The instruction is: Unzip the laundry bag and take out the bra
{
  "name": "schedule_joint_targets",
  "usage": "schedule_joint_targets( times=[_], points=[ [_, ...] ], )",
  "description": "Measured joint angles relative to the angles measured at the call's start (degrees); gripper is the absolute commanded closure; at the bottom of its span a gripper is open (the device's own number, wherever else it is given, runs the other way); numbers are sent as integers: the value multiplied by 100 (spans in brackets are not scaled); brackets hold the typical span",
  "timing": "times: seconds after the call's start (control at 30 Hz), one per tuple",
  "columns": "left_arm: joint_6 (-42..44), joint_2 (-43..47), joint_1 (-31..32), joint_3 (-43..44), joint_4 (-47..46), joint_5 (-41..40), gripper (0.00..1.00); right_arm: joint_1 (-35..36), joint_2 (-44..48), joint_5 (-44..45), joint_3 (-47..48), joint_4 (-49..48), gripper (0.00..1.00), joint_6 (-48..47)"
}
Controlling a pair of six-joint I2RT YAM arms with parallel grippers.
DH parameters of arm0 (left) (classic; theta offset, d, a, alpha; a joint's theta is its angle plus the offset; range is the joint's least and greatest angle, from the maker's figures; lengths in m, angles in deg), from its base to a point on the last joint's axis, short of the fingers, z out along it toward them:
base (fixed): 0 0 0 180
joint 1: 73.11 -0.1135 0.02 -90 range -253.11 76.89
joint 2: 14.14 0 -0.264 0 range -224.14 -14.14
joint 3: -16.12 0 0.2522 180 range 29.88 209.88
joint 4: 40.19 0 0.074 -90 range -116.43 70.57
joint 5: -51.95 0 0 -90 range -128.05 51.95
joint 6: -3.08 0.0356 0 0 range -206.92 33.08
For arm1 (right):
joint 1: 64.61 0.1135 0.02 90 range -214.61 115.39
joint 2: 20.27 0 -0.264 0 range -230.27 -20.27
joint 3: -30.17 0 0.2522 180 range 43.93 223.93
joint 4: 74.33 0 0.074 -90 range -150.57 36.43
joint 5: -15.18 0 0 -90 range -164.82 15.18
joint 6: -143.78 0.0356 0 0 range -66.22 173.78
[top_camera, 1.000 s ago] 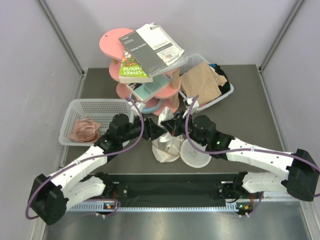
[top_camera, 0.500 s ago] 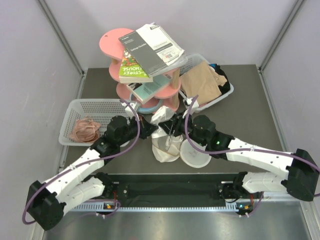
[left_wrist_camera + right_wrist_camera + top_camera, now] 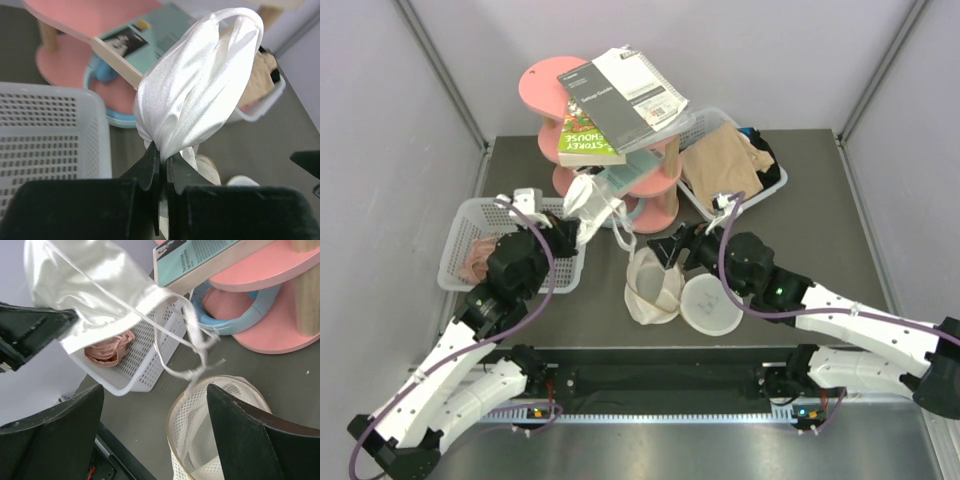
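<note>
The laundry bag [image 3: 653, 287] lies open on the table's middle, its mesh mouth [image 3: 220, 440] gaping and its round flap [image 3: 711, 305] beside it on the right. My left gripper [image 3: 163, 152] is shut on the bra [image 3: 200, 85], a satin off-white bundle held up over the white basket's right end [image 3: 585, 203]. Thin straps [image 3: 186, 347] trail from it down toward the bag's rim. Just right of the bag, my right gripper [image 3: 672, 250] is open, and the bag's mouth lies beneath its right finger [image 3: 252, 435].
A white mesh basket [image 3: 510, 215] at the left holds a pinkish-brown bundle [image 3: 480, 262]. Behind stands a pink tiered stand [image 3: 620, 185] stacked with books [image 3: 615, 100]. At the back right a second basket [image 3: 772, 185] holds tan cloth [image 3: 720, 165].
The left gripper closed on the bra, then rose and swung left, drawing it up out of the bag. The right gripper opened, let go of the bra and drew back slightly right.
</note>
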Motion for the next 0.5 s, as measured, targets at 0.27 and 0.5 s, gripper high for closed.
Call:
schedule_joint_targets(
  times=[0.27, 0.5],
  points=[
    [586, 131, -35, 433, 409, -1679, 100, -37, 306, 256, -17, 210, 16, -44],
    [837, 68, -186, 437, 778, -2900, 100, -74, 374, 315, -72, 317, 16, -42]
  ],
)
